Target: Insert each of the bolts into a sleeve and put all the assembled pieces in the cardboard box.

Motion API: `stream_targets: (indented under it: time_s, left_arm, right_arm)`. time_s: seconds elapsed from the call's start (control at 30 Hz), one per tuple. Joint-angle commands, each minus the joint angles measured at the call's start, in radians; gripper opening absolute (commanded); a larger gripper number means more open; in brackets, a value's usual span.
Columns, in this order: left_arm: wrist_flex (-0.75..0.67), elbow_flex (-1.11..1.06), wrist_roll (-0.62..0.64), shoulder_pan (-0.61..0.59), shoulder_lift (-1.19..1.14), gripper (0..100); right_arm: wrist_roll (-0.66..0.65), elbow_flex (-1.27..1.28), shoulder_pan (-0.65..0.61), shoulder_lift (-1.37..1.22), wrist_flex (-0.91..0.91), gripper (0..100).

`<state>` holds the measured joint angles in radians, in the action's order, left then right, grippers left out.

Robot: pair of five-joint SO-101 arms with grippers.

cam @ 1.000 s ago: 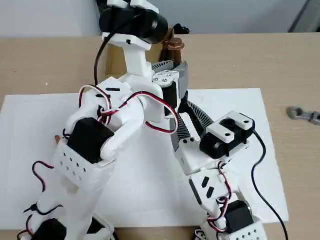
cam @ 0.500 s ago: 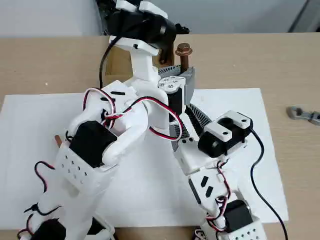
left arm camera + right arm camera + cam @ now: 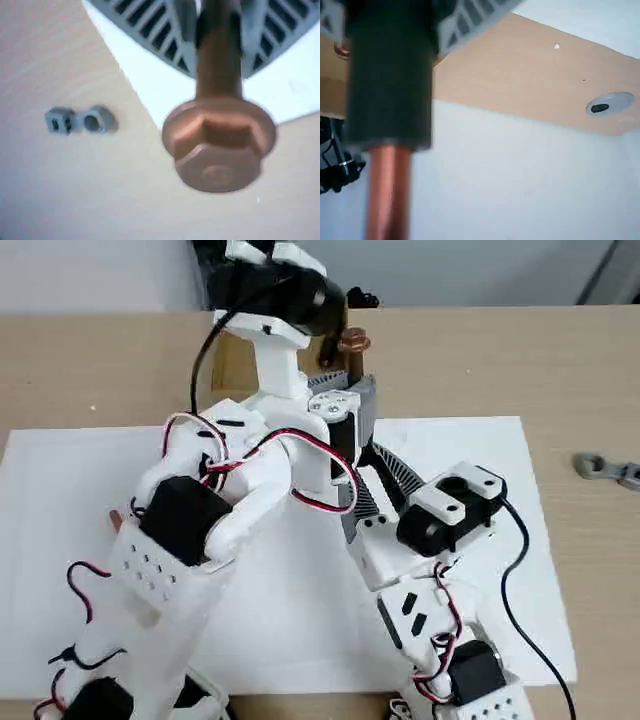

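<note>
A copper bolt stands head-up near the table's far edge. In the left wrist view my left gripper is shut on the shaft just under the hex head. My right gripper is shut on a dark sleeve, and the copper shaft sticks out of the sleeve's end. From above, both grippers meet around under the bolt head, and the sleeve is hidden between them. The cardboard box lies behind the left arm, mostly covered by it.
A white paper sheet covers the middle of the table. A small grey metal piece lies on bare wood at the right, also seen as the grey piece. A copper-coloured end peeks out beside the left arm.
The bolt head and the left wrist swung slightly right, then came back left. The right arm barely shifted.
</note>
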<state>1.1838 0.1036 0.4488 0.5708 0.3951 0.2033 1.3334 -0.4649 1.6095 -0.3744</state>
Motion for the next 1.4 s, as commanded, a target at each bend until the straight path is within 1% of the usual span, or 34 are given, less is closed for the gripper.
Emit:
stream_targets:
  time_s: [0.0,0.13,0.37,0.43,0.53,0.6,0.87,0.97,1.1,1.23,1.37]
  left_arm:
    - [-0.029,-0.019,-0.003,-0.002,0.005,0]
    - [-0.032,-0.070,-0.003,0.000,0.012,0]
    - [-0.029,-0.056,-0.003,-0.005,0.014,1]
    - [-0.028,-0.038,-0.002,-0.006,0.014,3]
    - [-0.023,-0.025,0.048,-0.006,0.014,9]
    - [-0.002,-0.021,0.066,-0.006,0.012,10]
    - [0.023,-0.016,0.066,-0.006,0.014,12]
    - [0.048,0.042,0.066,-0.014,0.015,13]
    - [0.089,0.127,0.063,-0.058,0.006,13]
    - [0.121,0.130,0.063,-0.061,0.008,13]
    - [0.121,0.133,0.066,-0.058,0.009,13]
  right_arm:
    - [-0.005,-0.011,0.001,0.018,0.019,0.3]
    - [-0.005,-0.011,0.001,0.018,0.019,0.3]
    - [-0.005,-0.011,0.001,0.018,0.019,0.3]
    - [-0.005,-0.011,0.001,0.018,0.019,0.3]
    - [-0.005,-0.012,0.001,0.018,0.019,0.3]
    - [-0.005,-0.012,0.001,0.018,0.018,0.3]
    - [-0.005,-0.012,0.001,0.018,0.018,0.3]
    - [-0.005,-0.012,0.002,0.018,0.018,0.3]
    - [-0.005,-0.043,0.004,0.008,0.018,0.3]
    - [-0.005,-0.057,0.004,0.008,0.018,0.3]
    - [-0.005,-0.058,0.005,0.008,0.018,0.3]
